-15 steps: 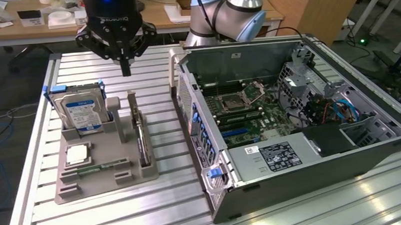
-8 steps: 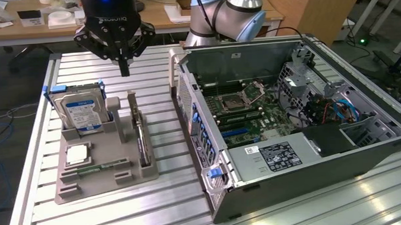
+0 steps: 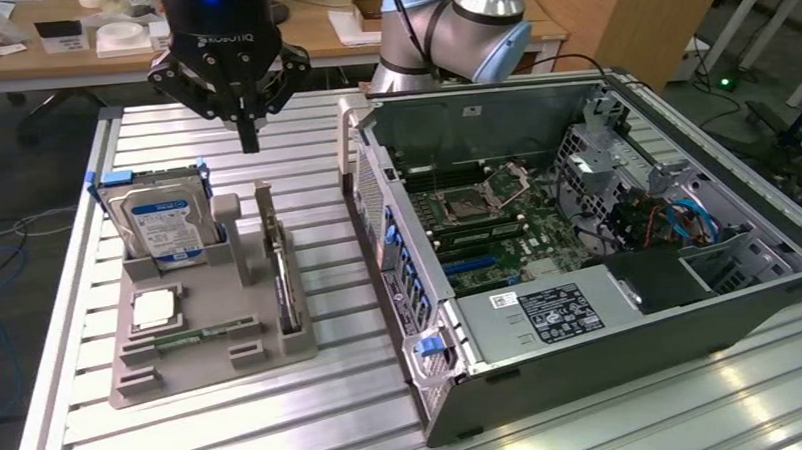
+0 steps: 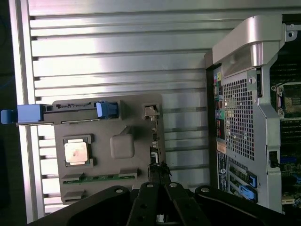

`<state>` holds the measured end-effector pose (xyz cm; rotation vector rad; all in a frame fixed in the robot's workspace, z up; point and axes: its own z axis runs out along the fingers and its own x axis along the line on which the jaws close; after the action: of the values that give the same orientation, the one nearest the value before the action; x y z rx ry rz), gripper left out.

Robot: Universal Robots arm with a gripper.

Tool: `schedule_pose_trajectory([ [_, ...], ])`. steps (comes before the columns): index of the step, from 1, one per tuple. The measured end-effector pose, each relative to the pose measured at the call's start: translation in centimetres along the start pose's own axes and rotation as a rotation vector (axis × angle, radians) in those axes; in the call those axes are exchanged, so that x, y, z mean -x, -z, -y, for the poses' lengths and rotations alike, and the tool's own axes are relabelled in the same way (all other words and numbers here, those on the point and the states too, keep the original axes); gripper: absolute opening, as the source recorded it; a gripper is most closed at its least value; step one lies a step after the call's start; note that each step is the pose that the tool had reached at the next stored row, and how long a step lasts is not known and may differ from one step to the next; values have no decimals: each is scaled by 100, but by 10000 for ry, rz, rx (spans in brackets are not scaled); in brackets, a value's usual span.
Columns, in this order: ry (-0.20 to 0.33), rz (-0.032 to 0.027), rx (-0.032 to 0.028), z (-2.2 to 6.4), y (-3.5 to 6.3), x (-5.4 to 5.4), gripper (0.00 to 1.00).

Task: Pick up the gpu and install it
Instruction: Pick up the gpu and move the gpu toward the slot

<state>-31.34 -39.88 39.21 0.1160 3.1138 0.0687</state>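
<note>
Claw is pinched fully closed and holds nothing. It hangs in the air over the gpu's side of the grey tray, clear of everything on it.

The gpu has not been picked up. It stands on its long edge in the slot along the tray's side toward the exterior view's right, the side facing the computer case. In the wrist view it shows edge-on as a thin dark strip, and the closed claw tips sit in line with that strip, at one end of it.

Other parts on the tray:
- hard drive, upright at the far end toward the exterior view's left, blue tabs on its carrier
- processor chip, flat in its pocket, nearer than the drive
- memory stick, on its long edge in its slot, just nearer than the chip

The case lies open on the bench to the exterior view's right of the tray, close beside it but not touching, with its motherboard exposed.
</note>
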Motion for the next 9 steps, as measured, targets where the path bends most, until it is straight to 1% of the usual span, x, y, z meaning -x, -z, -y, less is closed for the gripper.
schedule_pose_trajectory([
  [5,0,0,1,0,0,0,11],
  [7,0,0,0,0,0,0,24],
  [9,0,0,0,0,0,0,24],
])
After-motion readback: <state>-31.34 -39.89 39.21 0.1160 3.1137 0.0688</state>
